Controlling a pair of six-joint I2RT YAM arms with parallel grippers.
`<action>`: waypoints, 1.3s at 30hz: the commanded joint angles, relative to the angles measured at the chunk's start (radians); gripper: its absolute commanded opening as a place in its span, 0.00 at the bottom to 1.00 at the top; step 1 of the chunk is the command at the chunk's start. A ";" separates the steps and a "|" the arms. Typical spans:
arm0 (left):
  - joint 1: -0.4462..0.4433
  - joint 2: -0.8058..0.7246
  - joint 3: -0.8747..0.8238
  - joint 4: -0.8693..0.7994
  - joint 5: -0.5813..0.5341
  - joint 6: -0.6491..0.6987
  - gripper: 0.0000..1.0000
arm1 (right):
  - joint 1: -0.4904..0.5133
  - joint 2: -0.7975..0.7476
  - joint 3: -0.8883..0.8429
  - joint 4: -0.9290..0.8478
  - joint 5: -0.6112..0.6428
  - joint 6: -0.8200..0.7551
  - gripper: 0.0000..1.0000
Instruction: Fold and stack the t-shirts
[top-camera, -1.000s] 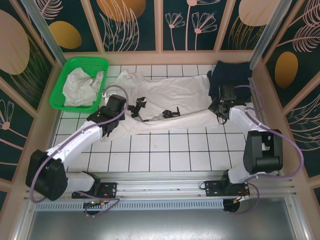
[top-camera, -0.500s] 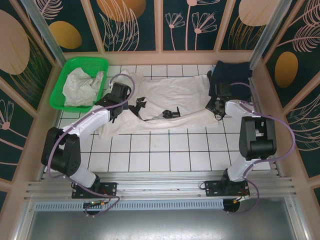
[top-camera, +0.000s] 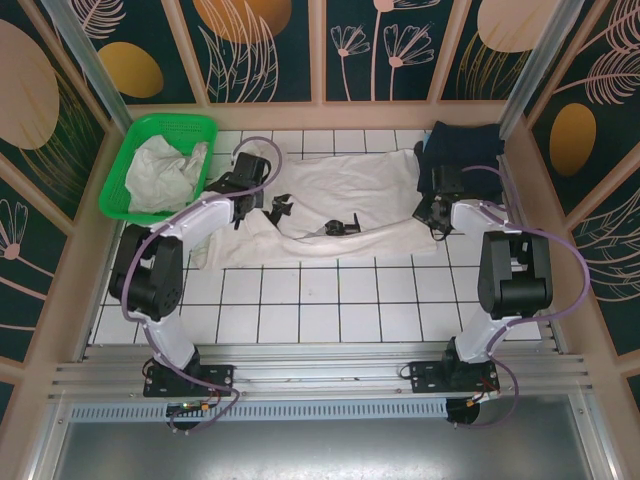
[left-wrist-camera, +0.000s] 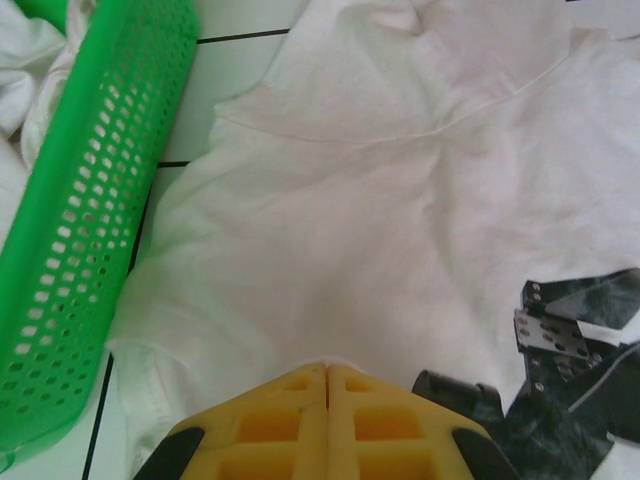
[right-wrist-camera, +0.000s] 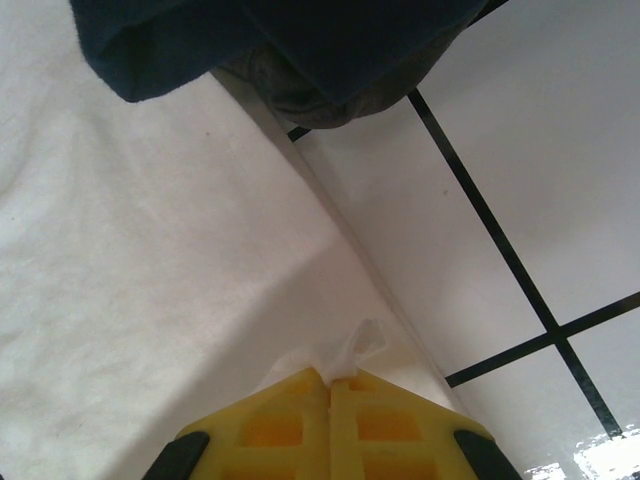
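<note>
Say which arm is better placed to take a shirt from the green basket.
Left, probably: left hand, shut on the white t-shirt, is beside the green basket; right hand is by the navy t-shirt.

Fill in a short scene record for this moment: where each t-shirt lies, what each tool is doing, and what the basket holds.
white t-shirt: spread across the far tiles, black print facing up
navy t-shirt: folded in the far right corner
green basket: far left corner, holding crumpled white cloth
left tool: shut, pinching the white t-shirt's left end beside the basket
right tool: shut, pinching the white t-shirt's right edge
</note>
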 joint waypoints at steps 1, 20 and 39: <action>0.025 0.038 0.053 -0.001 0.018 0.015 0.00 | -0.009 0.025 0.020 0.015 0.021 -0.021 0.00; 0.045 -0.191 -0.172 0.118 0.443 -0.083 0.61 | 0.184 -0.306 -0.210 0.129 -0.036 -0.006 0.49; 0.176 -0.285 -0.594 0.349 0.396 -0.309 0.62 | 0.268 -0.077 -0.326 0.162 0.015 0.049 0.43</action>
